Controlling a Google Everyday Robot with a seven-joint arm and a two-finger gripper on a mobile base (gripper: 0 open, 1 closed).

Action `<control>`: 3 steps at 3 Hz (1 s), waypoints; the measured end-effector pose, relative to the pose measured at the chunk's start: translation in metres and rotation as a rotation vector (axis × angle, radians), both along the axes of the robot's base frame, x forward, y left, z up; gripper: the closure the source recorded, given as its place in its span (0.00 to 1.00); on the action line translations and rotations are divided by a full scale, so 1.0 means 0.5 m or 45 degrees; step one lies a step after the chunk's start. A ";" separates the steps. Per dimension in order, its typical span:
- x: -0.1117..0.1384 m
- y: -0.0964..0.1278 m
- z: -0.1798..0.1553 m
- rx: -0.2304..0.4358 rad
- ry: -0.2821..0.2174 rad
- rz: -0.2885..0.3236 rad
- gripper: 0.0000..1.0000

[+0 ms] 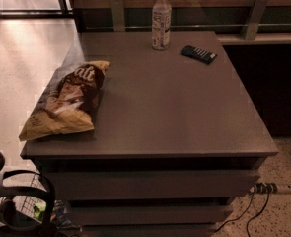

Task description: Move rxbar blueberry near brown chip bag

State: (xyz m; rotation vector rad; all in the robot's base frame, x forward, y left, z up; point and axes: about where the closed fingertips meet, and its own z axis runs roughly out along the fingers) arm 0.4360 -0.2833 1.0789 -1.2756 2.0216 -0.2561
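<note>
From my seat I cannot see the gripper [9, 209]. It sits well above the level of the tabletop, and I cannot tell whether it is open, closed or gripping anything. It is well apart from everything on the table [160, 107].

The rxbar blueberry [198, 54] lies flat on the far right part of the dark tabletop, turned at a slant, its white print facing up. Just left of it, and a bit farther back, a clear plastic bottle [161, 19] with a white cap stands upright. The two are near each other but not touching.

The brown chip bag [68, 100] lies along the left edge of the table, its length running from the near left corner toward the middle. It has tan-yellow ends and a dark brown centre with white script (the far end carries the lettering). A wide stretch of bare tabletop lies between the bag and the bar, so they are well apart.

Below the top, two drawer fronts [150, 184] face me. On the speckled floor to the near right lies a power strip [266, 187] with black cables trailing from it.
</note>
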 end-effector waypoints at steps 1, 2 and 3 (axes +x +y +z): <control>0.004 0.001 0.000 0.004 -0.003 0.003 0.00; 0.060 0.002 -0.013 0.075 -0.030 0.008 0.00; 0.153 -0.001 -0.043 0.231 -0.076 -0.006 0.00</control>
